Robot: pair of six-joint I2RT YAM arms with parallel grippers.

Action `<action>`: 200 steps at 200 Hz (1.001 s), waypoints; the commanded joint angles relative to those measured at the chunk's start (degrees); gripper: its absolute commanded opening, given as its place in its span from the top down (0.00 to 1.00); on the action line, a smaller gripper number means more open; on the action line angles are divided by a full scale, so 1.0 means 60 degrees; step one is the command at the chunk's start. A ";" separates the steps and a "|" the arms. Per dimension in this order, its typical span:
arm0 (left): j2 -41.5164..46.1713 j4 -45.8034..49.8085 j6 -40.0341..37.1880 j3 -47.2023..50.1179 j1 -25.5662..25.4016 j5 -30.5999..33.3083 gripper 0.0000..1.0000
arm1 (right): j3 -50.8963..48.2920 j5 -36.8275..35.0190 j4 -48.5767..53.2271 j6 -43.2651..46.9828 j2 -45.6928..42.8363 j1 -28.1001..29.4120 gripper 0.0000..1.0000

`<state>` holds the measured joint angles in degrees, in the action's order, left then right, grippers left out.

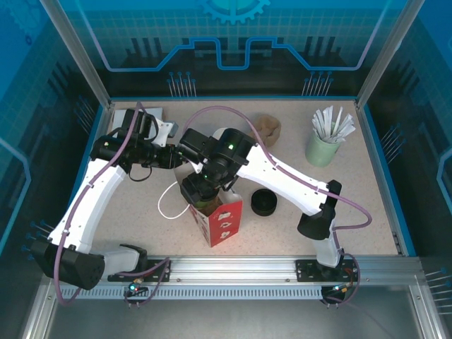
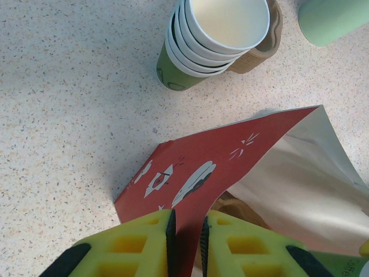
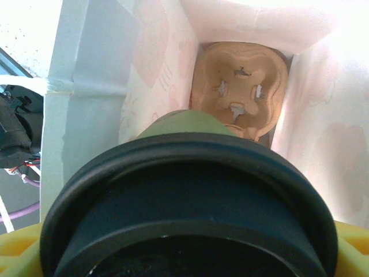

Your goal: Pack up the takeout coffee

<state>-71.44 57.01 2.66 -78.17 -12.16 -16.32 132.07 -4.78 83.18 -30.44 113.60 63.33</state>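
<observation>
The takeout coffee (image 3: pixel 190 124), a green paper cup under a black lid (image 3: pixel 190 190), hangs inside the open red paper bag (image 1: pixel 220 217). My right gripper (image 3: pixel 184 257) is shut on it, yellow fingers (image 3: pixel 16 254) showing at both sides of the lid. A brown pulp carrier (image 3: pixel 239 92) lies on the bag's bottom just below the cup. In the top view my right gripper (image 1: pixel 201 189) reaches down into the bag's mouth. My left gripper (image 2: pixel 186 236) is shut on the red bag's wall (image 2: pixel 196 173), holding the mouth open; from above it (image 1: pixel 176 157) sits at the bag's far left edge.
A stack of green cups (image 2: pixel 213 40) stands beyond the bag beside another pulp carrier (image 2: pixel 262 55). A pale mint cup of white sticks (image 1: pixel 325 145) is at the back right. A loose black lid (image 1: pixel 264 203) lies right of the bag, a white loop (image 1: pixel 166 201) to its left.
</observation>
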 commanded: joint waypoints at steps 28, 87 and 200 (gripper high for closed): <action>0.0078 -0.0097 -0.0111 0.0216 -0.0038 0.0112 0.79 | 0.0610 0.0047 0.0395 0.0200 -0.0124 0.0060 0.21; 0.0047 -0.0154 -0.0011 0.0331 -0.0038 0.0126 0.79 | 0.0748 0.0660 -0.0177 0.0093 -0.0063 0.0195 0.22; 0.0045 -0.0129 0.0143 0.0370 -0.0038 0.0191 0.79 | 0.1354 0.0794 -0.0183 0.0120 0.0276 0.0452 0.24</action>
<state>-71.44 55.79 3.03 -76.66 -12.16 -16.25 138.50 -2.26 83.02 -30.00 113.82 64.62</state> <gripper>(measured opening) 0.211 0.841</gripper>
